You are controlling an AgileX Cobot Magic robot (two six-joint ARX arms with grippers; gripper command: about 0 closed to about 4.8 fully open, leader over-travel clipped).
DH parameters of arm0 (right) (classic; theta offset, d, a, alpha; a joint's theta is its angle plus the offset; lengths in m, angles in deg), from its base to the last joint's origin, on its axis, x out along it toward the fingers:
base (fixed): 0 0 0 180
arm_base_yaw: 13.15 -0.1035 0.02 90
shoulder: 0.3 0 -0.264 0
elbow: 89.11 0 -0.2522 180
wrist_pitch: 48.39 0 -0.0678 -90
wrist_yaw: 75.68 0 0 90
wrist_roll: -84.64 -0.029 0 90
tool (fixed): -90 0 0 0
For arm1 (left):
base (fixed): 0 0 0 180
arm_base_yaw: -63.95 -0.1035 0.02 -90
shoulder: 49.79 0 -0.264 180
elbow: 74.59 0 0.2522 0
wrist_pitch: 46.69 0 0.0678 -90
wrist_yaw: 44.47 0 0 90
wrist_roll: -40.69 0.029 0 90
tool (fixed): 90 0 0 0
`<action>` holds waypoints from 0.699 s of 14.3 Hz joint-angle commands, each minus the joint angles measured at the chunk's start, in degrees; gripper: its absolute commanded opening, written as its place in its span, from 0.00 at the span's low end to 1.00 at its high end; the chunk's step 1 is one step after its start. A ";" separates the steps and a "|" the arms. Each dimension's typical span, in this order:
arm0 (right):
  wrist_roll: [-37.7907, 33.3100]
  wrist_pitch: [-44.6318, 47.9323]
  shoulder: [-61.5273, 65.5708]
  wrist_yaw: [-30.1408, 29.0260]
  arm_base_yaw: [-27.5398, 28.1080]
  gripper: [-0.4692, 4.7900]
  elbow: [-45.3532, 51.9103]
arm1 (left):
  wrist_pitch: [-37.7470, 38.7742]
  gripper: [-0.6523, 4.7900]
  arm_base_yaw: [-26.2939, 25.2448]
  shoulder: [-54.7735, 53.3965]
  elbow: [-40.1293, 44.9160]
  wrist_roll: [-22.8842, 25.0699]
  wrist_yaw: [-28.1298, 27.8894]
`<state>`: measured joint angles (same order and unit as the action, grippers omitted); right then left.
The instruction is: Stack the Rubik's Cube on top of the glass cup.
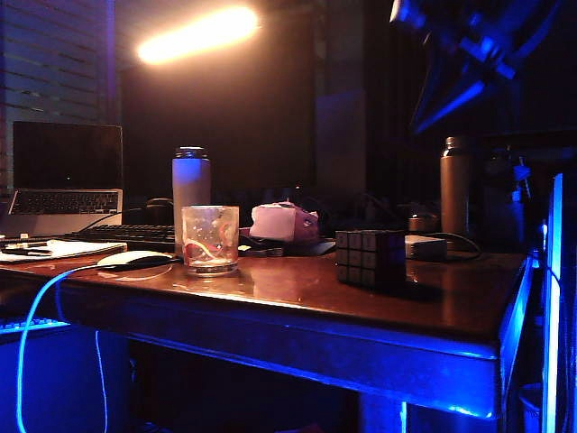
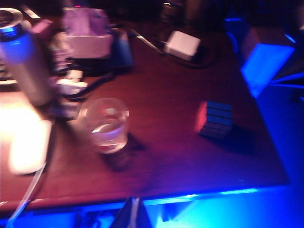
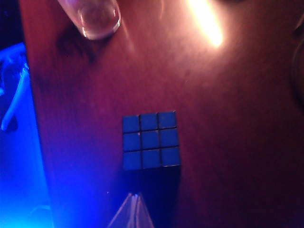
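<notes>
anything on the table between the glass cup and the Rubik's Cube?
No. Between the glass cup and the Rubik's Cube there is only bare tabletop; the left wrist view shows it best, and the exterior view agrees.

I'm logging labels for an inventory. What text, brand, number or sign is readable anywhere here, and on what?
None can be read.
Laptop: keyboard legends too small.
White bottle: no legible label.
Brown bottle: none visible.
Rubik's Cube: plain stickers.
Glass cup: only pinkish swirls.
Charger: blurred.
</notes>
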<state>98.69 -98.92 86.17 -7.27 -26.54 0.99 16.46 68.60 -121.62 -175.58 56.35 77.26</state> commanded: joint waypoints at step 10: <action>2.54 9.07 15.72 6.05 -6.75 1.00 -0.11 | -0.74 0.11 0.44 0.13 -0.33 0.42 0.02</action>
<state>101.22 -91.36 101.45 -2.85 -33.42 0.97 16.15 69.01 -121.64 -175.58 56.52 77.02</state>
